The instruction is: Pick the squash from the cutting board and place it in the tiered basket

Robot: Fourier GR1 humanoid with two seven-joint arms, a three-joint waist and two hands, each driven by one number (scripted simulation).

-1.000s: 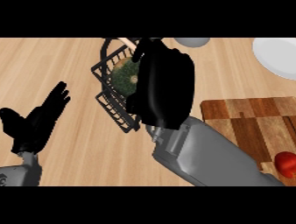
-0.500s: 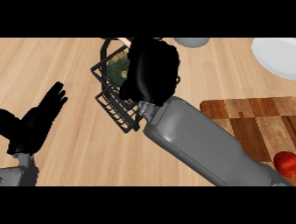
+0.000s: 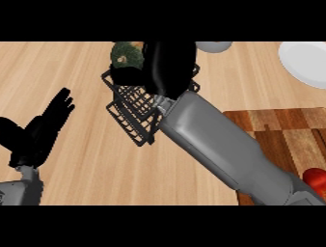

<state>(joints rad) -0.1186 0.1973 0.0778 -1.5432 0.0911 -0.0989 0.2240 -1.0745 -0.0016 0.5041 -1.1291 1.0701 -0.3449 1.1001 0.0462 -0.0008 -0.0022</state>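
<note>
Two hands were in view above the wooden counter (image 3: 88,173). Taking the black wire basket (image 3: 134,113) as the landmark, the right hand (image 3: 167,65) hung directly over its upper part, the grey forearm running down from it toward the lower right across the basket's right side. The hand's fingers were curled down beside the squash (image 3: 127,54), a green and yellow mottled piece showing at the basket's top edge, just left of the hand. The hand covered the squash's right side, so it could not be told whether the fingers were closed around it or merely lying against it, nor whether the squash sat inside the basket or was held just above its rim.

Well to the left of the basket and lower, the left hand (image 3: 34,132) rested open, fingers straight and pointing up, touching nothing.

To the right of the basket and lower lay the cutting board (image 3: 294,130), made of dark and light wooden strips, partly hidden under the right forearm. A red apple (image 3: 324,181) sat on the board's lower right part. A white plate (image 3: 314,65) lay to the upper right of the basket, well apart from it. Just right of the basket's top, a pale round object (image 3: 214,46) showed only partly past the right hand.
</note>
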